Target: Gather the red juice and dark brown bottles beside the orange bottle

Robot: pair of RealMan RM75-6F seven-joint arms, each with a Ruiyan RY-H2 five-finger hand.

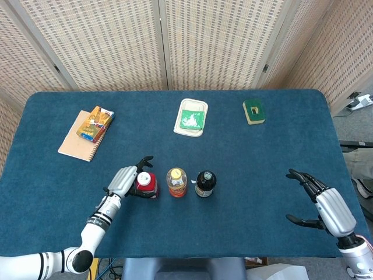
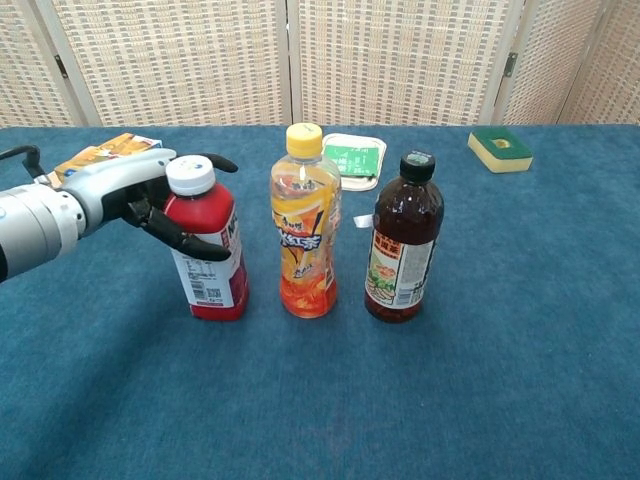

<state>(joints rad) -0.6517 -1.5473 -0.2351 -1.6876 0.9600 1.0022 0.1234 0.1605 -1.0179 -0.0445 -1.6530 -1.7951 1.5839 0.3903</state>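
Observation:
Three bottles stand in a row near the middle of the table. The red juice bottle [image 1: 145, 184] [image 2: 208, 250] with a white cap is on the left, standing upright. My left hand's fingers are spread around it: one reaches past the cap and the thumb lies across the front. The orange bottle [image 1: 176, 181] [image 2: 304, 230] is in the middle. The dark brown bottle [image 1: 204, 183] [image 2: 402, 240] stands close on its right. My right hand [image 1: 323, 204] hovers empty, fingers apart, at the front right, and shows only in the head view.
A notebook [image 1: 74, 146] with a snack packet [image 1: 96, 122] on it lies at the back left. A white tray [image 1: 191, 117] [image 2: 352, 160] sits behind the bottles. A green sponge [image 1: 253, 111] [image 2: 500, 148] lies at the back right.

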